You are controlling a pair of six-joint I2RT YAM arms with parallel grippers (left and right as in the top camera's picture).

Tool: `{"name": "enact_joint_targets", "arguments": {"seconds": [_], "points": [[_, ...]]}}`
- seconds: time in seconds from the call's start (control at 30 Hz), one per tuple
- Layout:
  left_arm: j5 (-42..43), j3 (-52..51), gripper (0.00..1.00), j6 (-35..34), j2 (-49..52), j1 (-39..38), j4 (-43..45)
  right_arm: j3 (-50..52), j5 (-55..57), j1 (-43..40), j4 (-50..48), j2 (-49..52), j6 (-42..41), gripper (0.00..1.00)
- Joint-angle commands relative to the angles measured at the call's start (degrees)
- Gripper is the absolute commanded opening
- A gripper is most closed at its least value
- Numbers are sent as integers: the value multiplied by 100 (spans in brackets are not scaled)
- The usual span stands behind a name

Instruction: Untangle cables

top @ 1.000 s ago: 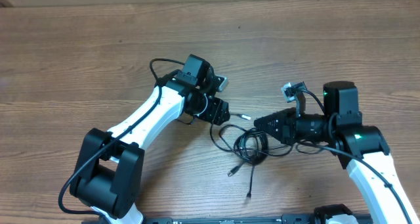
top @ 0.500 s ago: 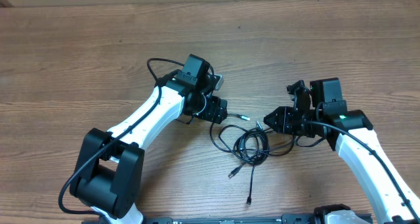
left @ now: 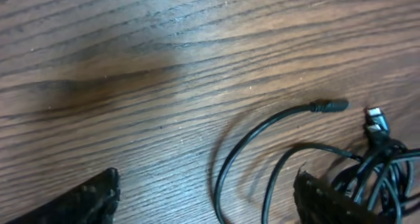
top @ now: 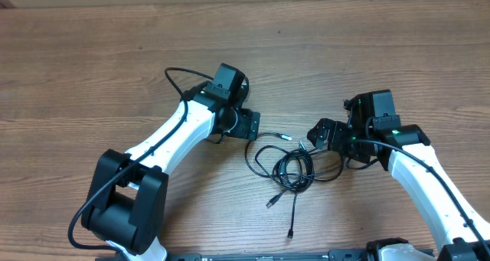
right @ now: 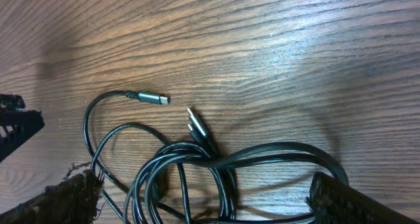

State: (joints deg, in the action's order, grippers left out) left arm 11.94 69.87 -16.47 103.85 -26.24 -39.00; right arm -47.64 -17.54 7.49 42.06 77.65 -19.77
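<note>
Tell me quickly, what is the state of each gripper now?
Left gripper: open, holding nothing.
Right gripper: open, cables not gripped.

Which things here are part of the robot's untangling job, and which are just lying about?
Job: the cables, bunched between the arms; the left end effector and the right end effector, both open.
Lying about: only the wooden table itself; I see no other loose items.
</note>
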Motion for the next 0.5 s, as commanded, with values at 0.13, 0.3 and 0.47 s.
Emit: {"name": "enact_joint_targets", "arguments": {"seconds": [0.13,0.3,0.47], "points": [[616,-37,84,-52,-92,-92,74,-146,83,-4,-15,-4,-61,100],[619,-37,84,-48,9,-345,66,-146,83,-4,-15,-4,-61,100],[763,-39,79,-48,168,-675,26,-146,83,-4,-15,-4,-61,100]]}}
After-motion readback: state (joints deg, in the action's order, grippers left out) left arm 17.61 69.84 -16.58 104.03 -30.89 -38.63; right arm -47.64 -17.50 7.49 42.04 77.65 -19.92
